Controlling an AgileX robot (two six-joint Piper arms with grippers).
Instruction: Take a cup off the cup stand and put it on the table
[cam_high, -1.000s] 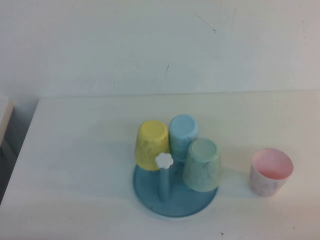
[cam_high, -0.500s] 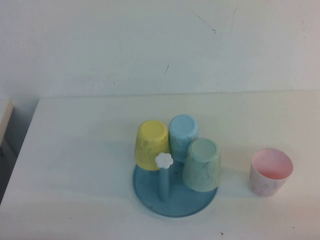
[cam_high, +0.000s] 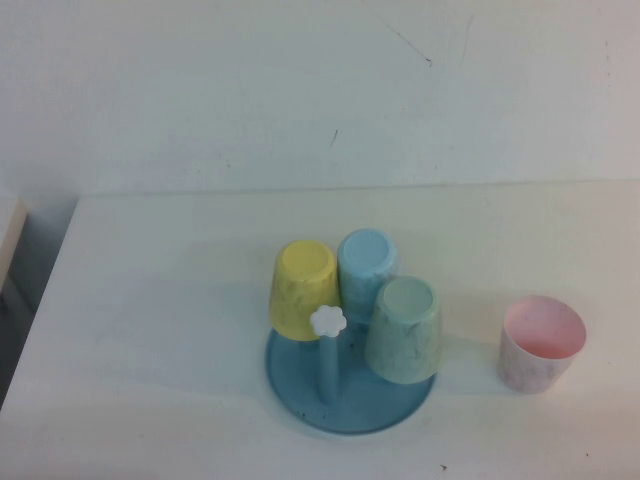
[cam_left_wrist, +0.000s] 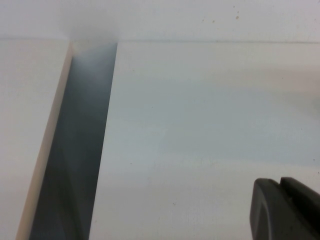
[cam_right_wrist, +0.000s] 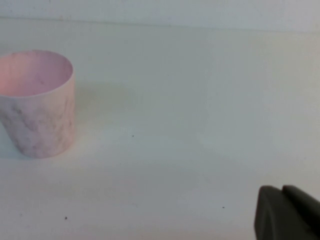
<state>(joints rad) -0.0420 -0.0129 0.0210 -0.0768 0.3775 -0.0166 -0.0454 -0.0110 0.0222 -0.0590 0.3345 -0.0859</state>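
The pale pink cup (cam_high: 541, 343) stands upright on the white table (cam_high: 160, 300), to the right of the cup stand and apart from it. It also shows in the right wrist view (cam_right_wrist: 37, 102), mouth up. The blue cup stand (cam_high: 350, 412) has one bare peg with a white flower knob (cam_high: 327, 320). My right gripper (cam_right_wrist: 281, 189) is shut and empty, low over bare table away from the pink cup. My left gripper (cam_left_wrist: 280, 182) is shut and empty over bare table near its left edge. Neither gripper shows in the high view.
Three cups hang upside down on the stand: yellow (cam_high: 303, 288), light blue (cam_high: 366, 265) and mint green (cam_high: 404, 328). A dark gap (cam_left_wrist: 75, 150) runs along the table's left edge, with another pale surface (cam_left_wrist: 25, 125) beyond it. A white wall stands behind the table.
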